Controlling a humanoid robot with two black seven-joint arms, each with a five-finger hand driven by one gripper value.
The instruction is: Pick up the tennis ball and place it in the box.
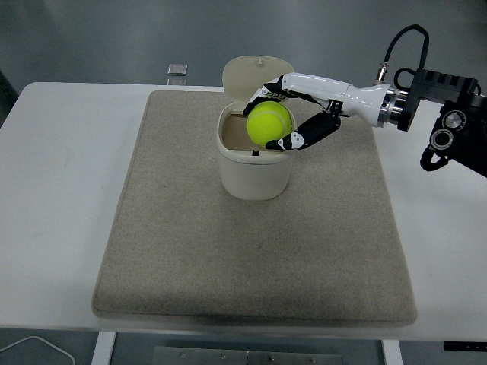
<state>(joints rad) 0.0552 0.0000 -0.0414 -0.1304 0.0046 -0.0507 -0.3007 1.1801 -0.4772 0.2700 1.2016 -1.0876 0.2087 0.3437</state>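
Right hand [293, 114] around fuzzy round tennis ball [269, 124] over smooth cream box [254, 169]

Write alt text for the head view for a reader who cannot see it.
The robot's right hand holds a yellow tennis ball over the open top of a cream box with its lid up. The box stands on a beige mat on a white table.

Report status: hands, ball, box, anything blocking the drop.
Right hand shut on tennis ball; left hand out of view. Ball over the open box, lid tipped back. Nothing in the way.
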